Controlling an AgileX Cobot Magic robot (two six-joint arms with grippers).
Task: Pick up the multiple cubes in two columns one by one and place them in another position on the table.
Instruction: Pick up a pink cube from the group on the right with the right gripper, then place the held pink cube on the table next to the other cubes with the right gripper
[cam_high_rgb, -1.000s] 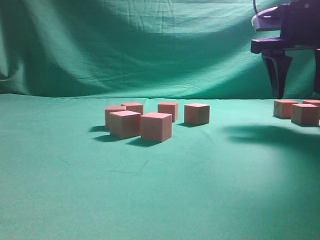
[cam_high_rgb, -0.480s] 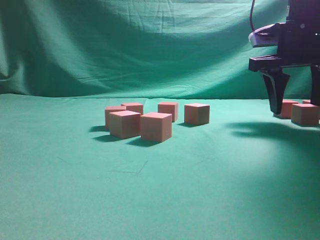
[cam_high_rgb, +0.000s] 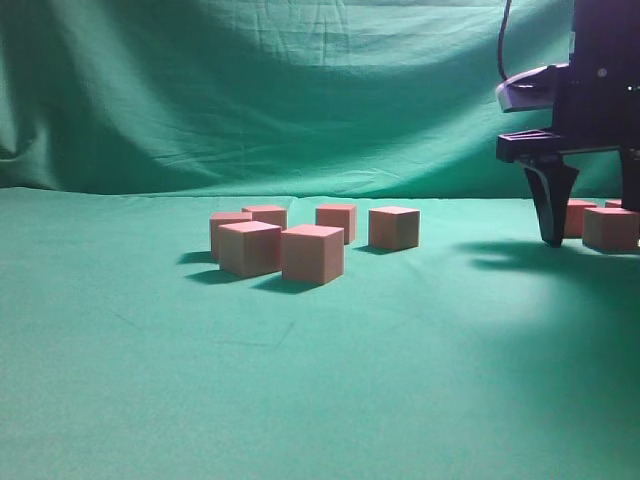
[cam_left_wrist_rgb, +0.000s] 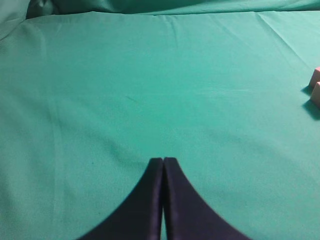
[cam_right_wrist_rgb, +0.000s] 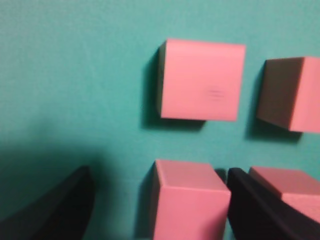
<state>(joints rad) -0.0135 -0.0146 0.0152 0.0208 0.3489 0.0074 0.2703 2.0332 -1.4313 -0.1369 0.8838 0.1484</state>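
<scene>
Several salmon-red cubes (cam_high_rgb: 313, 253) stand grouped mid-table on the teal cloth table (cam_high_rgb: 300, 390). More cubes (cam_high_rgb: 610, 228) sit at the far right. My right gripper (cam_high_rgb: 592, 235) hangs low over that right group, open. In the right wrist view one cube (cam_right_wrist_rgb: 190, 202) sits between the right gripper's (cam_right_wrist_rgb: 159, 175) dark fingers, close to the right finger (cam_right_wrist_rgb: 250, 205) and well apart from the left one. Three other cubes (cam_right_wrist_rgb: 200, 80) lie around it. My left gripper (cam_left_wrist_rgb: 163, 160) is shut on nothing above bare cloth, with cube edges (cam_left_wrist_rgb: 315, 87) at the frame's right border.
A draped green cloth backdrop (cam_high_rgb: 250, 90) rises behind the table. Bare cloth stretches across the front and left of the table. The right group's cubes stand close together, with narrow gaps beside the open fingers.
My right gripper has come down from above the right cubes until its fingers reach cube height, staying open. The middle group of cubes has not moved.
</scene>
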